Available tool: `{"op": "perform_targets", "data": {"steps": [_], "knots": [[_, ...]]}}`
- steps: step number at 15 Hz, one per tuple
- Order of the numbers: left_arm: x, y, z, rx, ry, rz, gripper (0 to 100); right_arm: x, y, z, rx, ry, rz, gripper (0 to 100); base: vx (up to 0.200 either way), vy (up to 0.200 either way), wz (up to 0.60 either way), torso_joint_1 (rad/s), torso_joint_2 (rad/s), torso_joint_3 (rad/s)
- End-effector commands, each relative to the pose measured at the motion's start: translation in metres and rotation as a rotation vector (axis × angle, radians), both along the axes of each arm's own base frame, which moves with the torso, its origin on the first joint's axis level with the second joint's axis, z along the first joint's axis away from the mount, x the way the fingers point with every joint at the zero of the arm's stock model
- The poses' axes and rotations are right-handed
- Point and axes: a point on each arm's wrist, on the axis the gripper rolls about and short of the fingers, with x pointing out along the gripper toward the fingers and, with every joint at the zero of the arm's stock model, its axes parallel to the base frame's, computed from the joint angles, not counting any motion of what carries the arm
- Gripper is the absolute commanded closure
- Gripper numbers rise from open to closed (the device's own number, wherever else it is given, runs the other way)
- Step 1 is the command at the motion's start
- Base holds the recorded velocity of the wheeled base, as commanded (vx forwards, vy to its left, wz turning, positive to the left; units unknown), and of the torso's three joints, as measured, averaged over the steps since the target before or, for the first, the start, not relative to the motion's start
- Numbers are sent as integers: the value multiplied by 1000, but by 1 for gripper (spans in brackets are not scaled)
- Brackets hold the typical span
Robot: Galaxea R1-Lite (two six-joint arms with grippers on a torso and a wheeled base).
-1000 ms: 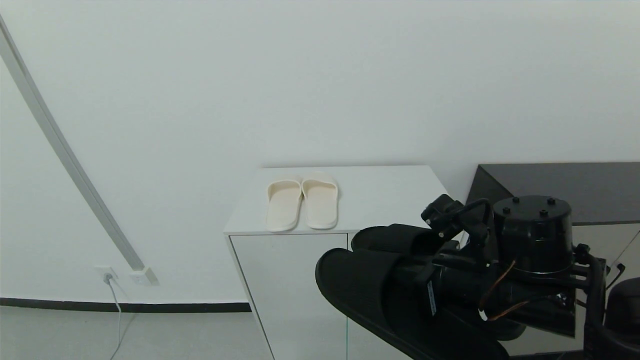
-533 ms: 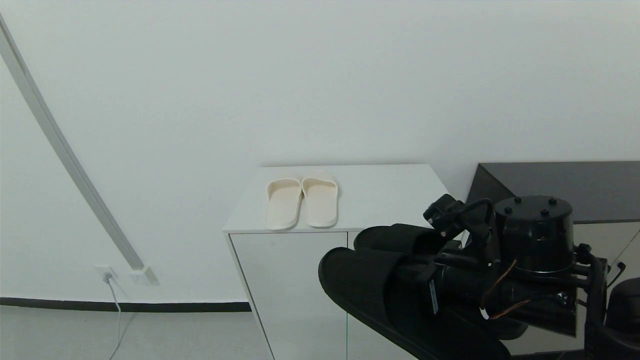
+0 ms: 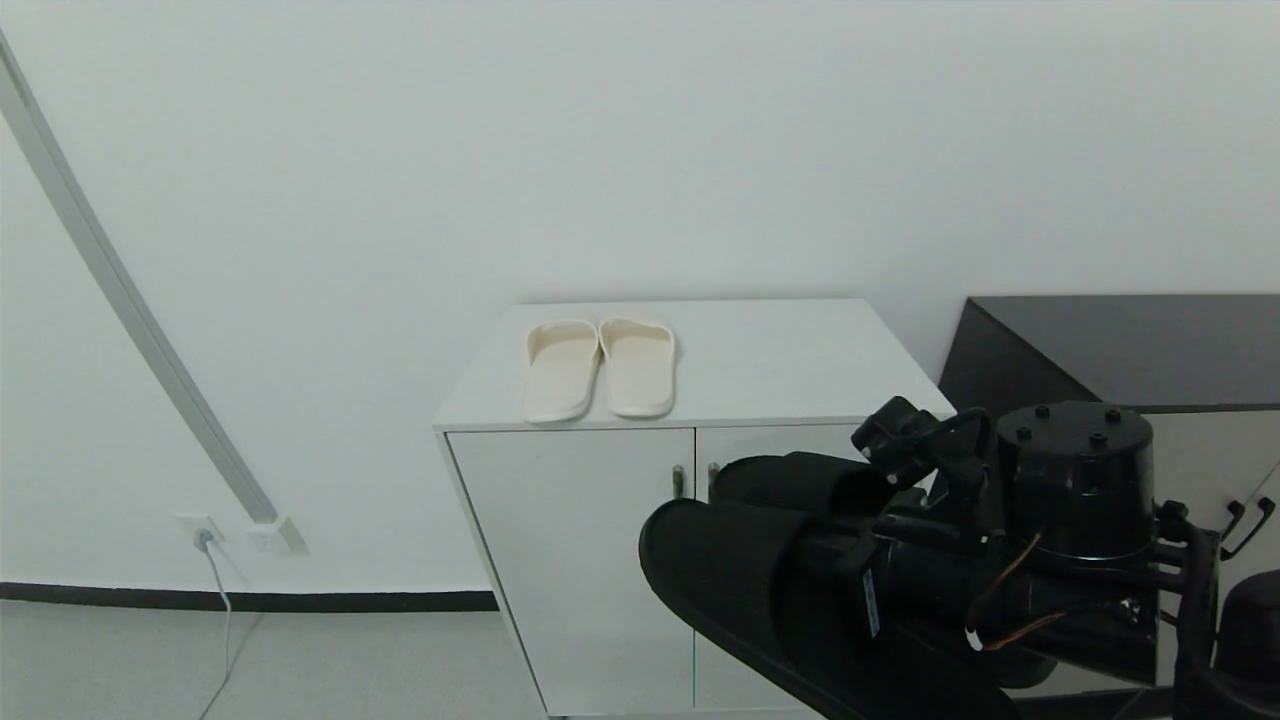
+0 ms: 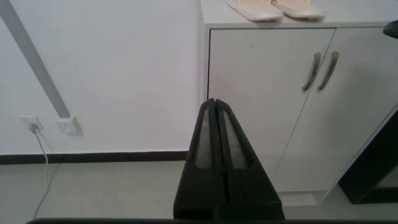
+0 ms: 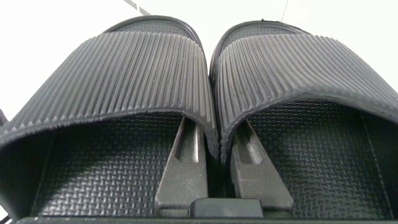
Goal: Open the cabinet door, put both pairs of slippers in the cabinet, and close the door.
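Right gripper pinches black slippers by their adjoining strap walls, in front of the shut cabinet; cream slippers sit at its top's front edge, toward the left corner; left gripper pressed together, empty; pairs judged light, soft, bendy; take at touching inner edges

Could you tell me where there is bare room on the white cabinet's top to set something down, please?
The cabinet top is bare from the cream slippers across to its right edge beside the dark cabinet, and a narrower strip lies left of them. Crowded: the front by the door handles, where the black slippers in the right gripper hang.
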Motion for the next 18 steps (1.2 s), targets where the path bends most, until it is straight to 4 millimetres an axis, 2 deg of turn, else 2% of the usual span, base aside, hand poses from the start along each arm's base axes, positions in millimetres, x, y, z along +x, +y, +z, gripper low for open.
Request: {"op": "perform_targets", "data": {"steps": [1,9,18], "knots": [[0,0,0,0,1,-1,0,-2,0,-1,-3,3,5,100,0,0,0,-246,549,310],[0,0,0,2,1,-1,0,-3,0,-5,-5,3,6,100,0,0,0,-214,535,317],[0,0,0,18,4,-4,0,-5,-2,-10,-28,2,11,100,0,0,0,-162,490,324]]}}
